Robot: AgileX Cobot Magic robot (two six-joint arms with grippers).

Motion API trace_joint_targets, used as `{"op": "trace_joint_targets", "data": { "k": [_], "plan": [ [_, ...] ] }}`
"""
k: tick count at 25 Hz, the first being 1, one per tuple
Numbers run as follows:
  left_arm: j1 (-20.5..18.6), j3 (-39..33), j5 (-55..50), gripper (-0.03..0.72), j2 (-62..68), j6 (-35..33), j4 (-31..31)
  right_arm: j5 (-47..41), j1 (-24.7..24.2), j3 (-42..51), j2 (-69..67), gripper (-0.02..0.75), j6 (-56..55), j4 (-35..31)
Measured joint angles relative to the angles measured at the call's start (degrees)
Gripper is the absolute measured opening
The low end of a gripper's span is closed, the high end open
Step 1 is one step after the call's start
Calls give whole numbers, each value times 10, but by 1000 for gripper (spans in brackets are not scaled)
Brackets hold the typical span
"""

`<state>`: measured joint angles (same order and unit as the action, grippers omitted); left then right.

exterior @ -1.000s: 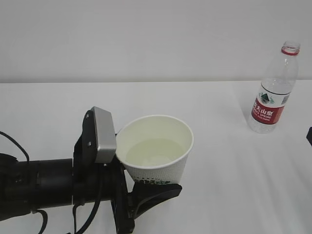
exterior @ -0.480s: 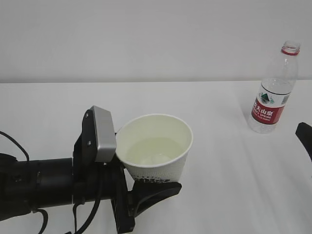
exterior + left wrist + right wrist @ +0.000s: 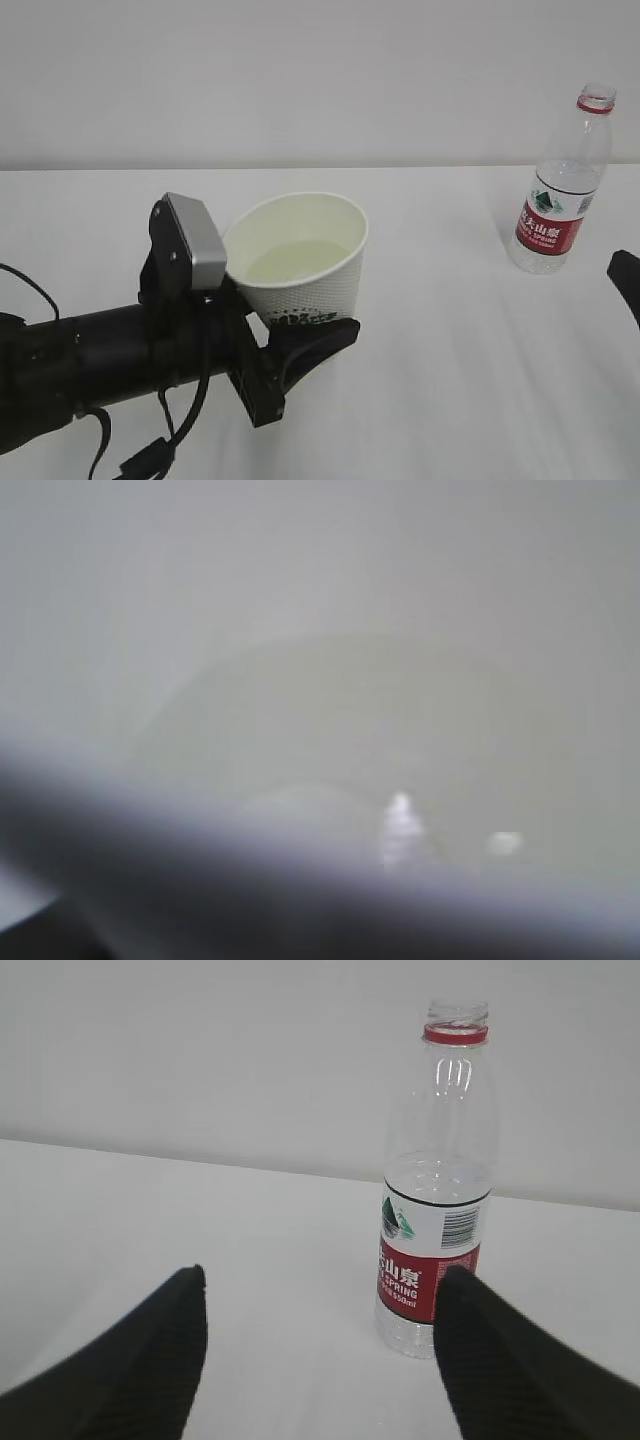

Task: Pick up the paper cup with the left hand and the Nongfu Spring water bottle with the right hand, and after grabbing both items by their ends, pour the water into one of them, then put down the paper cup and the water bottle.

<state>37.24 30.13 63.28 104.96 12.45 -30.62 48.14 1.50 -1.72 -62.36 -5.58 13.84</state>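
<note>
Small white tapered paper cup [image 3: 297, 257] with green logo: gripped in left gripper [image 3: 300, 335] jaws, raised above white surface [image 3: 450, 360], pale water [image 3: 290, 262] inside. Clear plastic bottle with red label [image 3: 437, 1185]: upright, uncapped, far right. Right gripper [image 3: 320, 1345]: jaws apart, empty, before the bottle.
</note>
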Motion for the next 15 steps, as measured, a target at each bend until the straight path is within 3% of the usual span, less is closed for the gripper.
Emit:
{"op": "trace_joint_targets", "data": {
  "k": [8, 15],
  "plan": [
    [-1, 0, 0, 501, 0, -31, 70, 0, 0, 0, 0, 533, 0, -15],
    [-28, 0, 1, 501, 0, -33, 98, 0, 0, 0, 0, 533, 0, -16]
  ]
}}
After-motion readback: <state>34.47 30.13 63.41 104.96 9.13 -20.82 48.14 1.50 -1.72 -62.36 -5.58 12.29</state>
